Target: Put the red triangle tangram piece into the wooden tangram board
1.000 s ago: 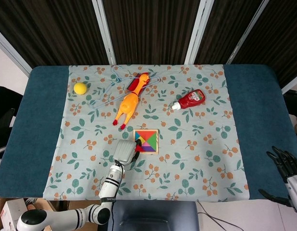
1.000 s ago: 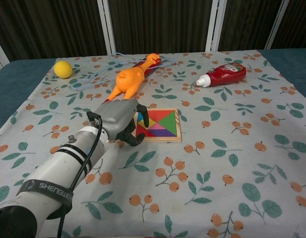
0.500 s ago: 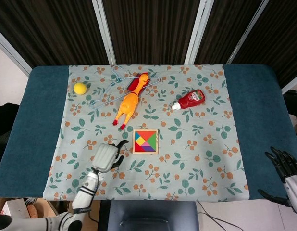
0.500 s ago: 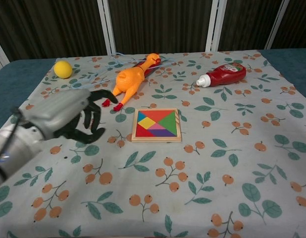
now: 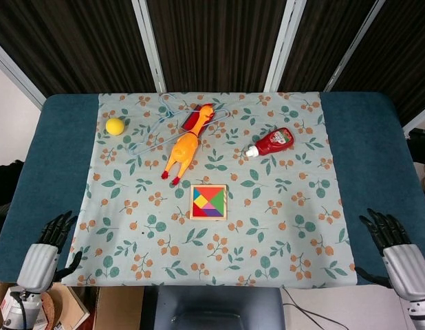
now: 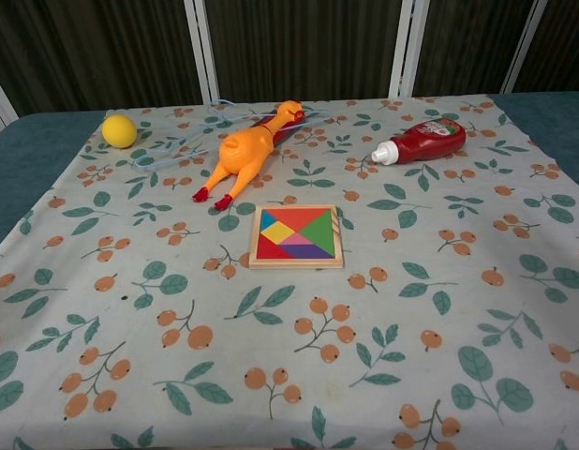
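Both hands (image 5: 44, 258) (image 5: 398, 254) off table edges (image 5: 377, 172)

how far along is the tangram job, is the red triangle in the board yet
It looks done. The red triangle lies flush in the wooden tangram board with the other coloured pieces, no gap showing. Nothing is in hand: the left hand and right hand sit at the near table corners, fingers spread and holding nothing. Nothing appears left to do.

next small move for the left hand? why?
Probably none beyond parking: the wooden tangram board looks full, with the red triangle tangram piece seated at its lower left. Left hand and right hand sit open at the table's near edge.
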Available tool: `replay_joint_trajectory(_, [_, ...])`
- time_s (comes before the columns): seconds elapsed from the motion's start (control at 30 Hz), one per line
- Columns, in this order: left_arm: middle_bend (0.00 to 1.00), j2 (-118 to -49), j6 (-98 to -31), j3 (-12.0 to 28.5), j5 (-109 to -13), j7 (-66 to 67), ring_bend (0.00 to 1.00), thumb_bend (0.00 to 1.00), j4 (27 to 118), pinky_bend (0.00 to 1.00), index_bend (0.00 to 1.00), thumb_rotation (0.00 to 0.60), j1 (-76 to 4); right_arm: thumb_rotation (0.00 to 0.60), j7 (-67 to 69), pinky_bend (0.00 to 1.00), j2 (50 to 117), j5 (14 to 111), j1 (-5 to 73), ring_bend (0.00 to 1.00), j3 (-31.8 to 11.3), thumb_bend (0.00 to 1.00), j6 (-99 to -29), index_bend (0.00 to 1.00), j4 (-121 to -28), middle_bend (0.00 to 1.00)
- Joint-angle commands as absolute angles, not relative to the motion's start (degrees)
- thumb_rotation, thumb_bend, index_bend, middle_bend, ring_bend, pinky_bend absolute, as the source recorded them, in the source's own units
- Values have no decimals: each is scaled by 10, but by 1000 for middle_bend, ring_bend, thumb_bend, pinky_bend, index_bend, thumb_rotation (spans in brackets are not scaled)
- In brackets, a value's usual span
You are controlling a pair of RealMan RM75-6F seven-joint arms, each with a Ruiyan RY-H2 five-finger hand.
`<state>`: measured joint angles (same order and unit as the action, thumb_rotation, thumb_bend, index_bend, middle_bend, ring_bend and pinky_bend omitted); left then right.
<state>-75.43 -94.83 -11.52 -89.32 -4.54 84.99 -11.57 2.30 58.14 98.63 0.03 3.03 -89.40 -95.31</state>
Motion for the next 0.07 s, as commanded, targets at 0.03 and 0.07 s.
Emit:
replay_joint_trajectory(0.03, [0,-718,-909,-123,-899,-54,0,394,858,110,0,600,-111,600,9,0,588,981,5,0,28,202,-884,0,-960,0])
replay_joint_trajectory(0.07, [0,-715,-910,-121,-903,-54,0,394,862,110,0,600,-108,600,6,0,589,979,6,0,28,202,-881,0,-962,0])
